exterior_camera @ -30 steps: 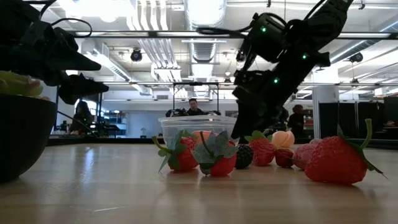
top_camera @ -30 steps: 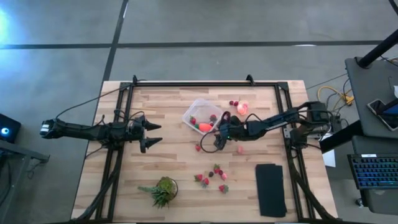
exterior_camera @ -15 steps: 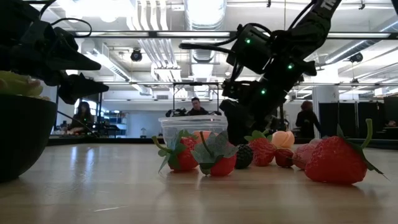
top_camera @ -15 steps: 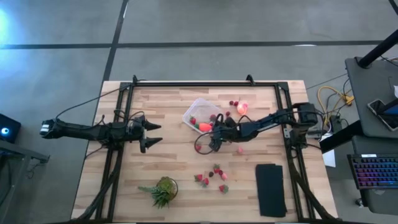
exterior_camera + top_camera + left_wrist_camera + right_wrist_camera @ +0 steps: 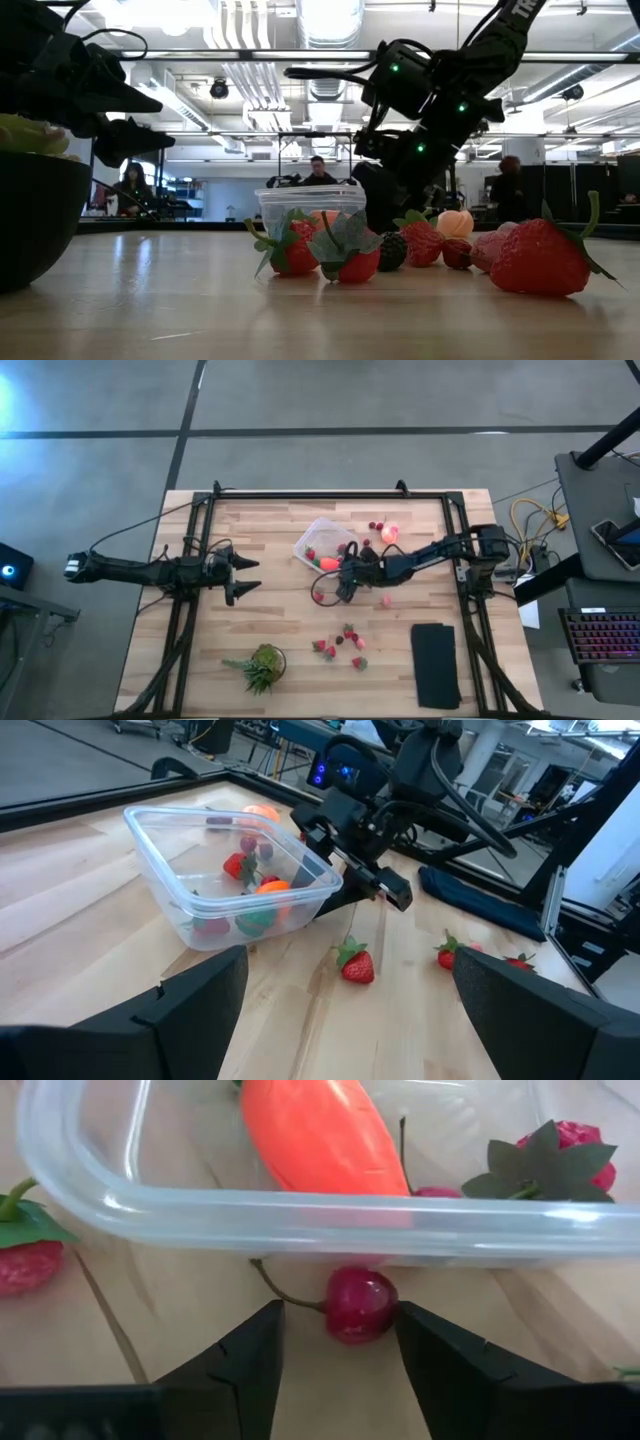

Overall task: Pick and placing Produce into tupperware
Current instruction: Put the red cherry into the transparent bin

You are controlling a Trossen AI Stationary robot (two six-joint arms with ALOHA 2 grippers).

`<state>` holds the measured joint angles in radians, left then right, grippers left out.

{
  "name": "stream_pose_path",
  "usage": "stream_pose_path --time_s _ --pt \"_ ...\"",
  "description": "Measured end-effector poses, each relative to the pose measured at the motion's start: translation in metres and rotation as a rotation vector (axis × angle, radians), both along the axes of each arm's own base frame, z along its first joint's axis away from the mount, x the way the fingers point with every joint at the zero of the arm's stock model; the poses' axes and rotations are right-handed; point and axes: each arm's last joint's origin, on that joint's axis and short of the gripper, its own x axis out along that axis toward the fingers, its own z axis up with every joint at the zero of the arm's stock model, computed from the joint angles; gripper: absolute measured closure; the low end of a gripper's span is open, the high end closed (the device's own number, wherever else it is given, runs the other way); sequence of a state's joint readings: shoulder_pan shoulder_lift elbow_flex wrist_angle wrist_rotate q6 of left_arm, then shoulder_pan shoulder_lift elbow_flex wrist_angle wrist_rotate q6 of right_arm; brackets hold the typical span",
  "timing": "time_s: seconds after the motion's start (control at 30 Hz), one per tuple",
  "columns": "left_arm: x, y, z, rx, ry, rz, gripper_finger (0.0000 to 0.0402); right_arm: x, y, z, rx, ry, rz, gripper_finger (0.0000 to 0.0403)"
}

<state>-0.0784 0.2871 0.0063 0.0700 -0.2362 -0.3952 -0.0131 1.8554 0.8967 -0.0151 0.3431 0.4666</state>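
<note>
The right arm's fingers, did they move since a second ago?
Yes. In the low view, the right gripper moved down a little, close to the tupperware.

tupperware [image 5: 330, 1220]: clear, colourless
carrot [image 5: 315, 1135]: bright orange
cherry [image 5: 358, 1304]: dark glossy red
strawberries [image 5: 340, 643]: red, green tops
pad [image 5: 436, 665]: black
table [image 5: 280, 620]: pale wood grain

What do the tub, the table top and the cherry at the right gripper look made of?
Tub: clear, glossy plastic; contents show through and the rim glints.
Table top: pale wood planks, matte, with visible grain and seams.
Cherry between the right gripper's fingers: probably moulded plastic; smooth, shiny dark red with a thin stem.
</note>
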Motion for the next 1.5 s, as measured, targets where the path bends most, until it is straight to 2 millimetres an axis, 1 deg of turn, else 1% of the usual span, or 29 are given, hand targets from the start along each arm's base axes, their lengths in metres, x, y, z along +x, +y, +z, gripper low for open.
stream_pose_path --time_s 0.4,0.6,0.73,0.93,1.1,1.23,1.4,1.5 --pt "0.0 0.0 0.0 0.0 0.0 0.0 0.0063 -0.001 -0.012 0.0 -0.019 0.013 -0.01 0.0265" --pt "0.0 0.0 0.0 0.0 0.0 0.0 0.0063 -0.001 -0.013 0.0 -0.031 0.023 0.016 0.0287" --pt "0.0 0.0 0.0 0.0 0.0 0.0 0.0063 -0.003 -0.012 0.005 -0.018 0.026 0.039 0.03" --pt "0.0 0.0 0.0 0.0 0.0 0.0 0.0063 -0.007 -0.01 0.021 -0.039 0.017 0.068 0.0308" --pt "0.0 0.0 0.0 0.0 -0.001 0.0 0.0063 -0.019 -0.007 0.031 -0.041 0.09 0.092 0.0303" --pt "0.0 0.0 0.0 0.0 -0.001 0.0 0.0063 -0.033 0.002 0.042 -0.037 0.111 0.121 0.0302" --pt "0.0 0.0 0.0 0.0 0.0 0.001 0.0063 -0.043 0.004 0.08 -0.055 -0.023 0.128 0.0306" --pt "0.0 0.0 0.0 0.0 0.0 0.0 0.0063 -0.046 -0.003 0.101 -0.1 -0.098 0.079 0.0306"
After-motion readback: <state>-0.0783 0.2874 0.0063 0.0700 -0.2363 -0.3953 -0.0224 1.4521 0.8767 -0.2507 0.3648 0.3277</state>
